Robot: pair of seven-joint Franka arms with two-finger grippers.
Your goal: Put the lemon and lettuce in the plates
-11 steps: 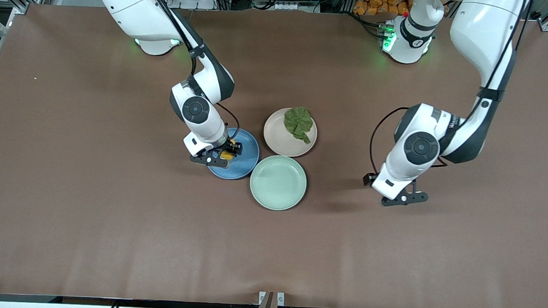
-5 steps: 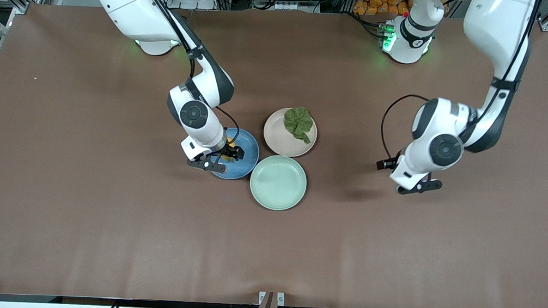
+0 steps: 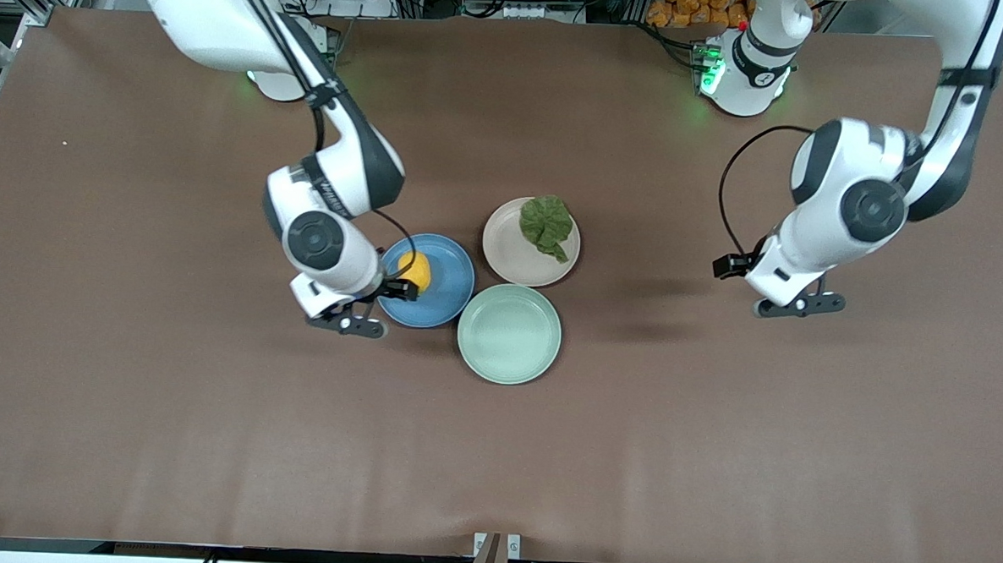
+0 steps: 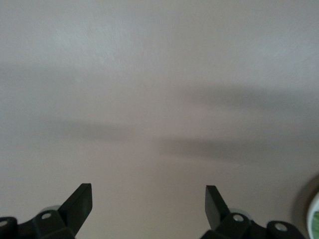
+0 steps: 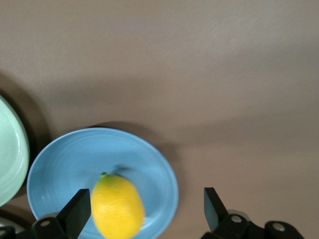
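The yellow lemon lies free on the blue plate; the right wrist view shows the lemon on that blue plate. My right gripper hangs open above the plate's edge toward the right arm's end. In its own view the right gripper has one finger beside the lemon and holds nothing. The dark green lettuce rests on the beige-pink plate. My left gripper is open over bare table toward the left arm's end, and the left gripper is empty in its wrist view.
A pale mint-green plate with nothing on it sits nearer the front camera, touching both other plates. Its rim shows in the right wrist view. Brown table surface stretches all around.
My right gripper opened, let go of the lemon on the blue plate, and drew up and back toward the right arm's end. The left arm rose and pulled away from the plates.
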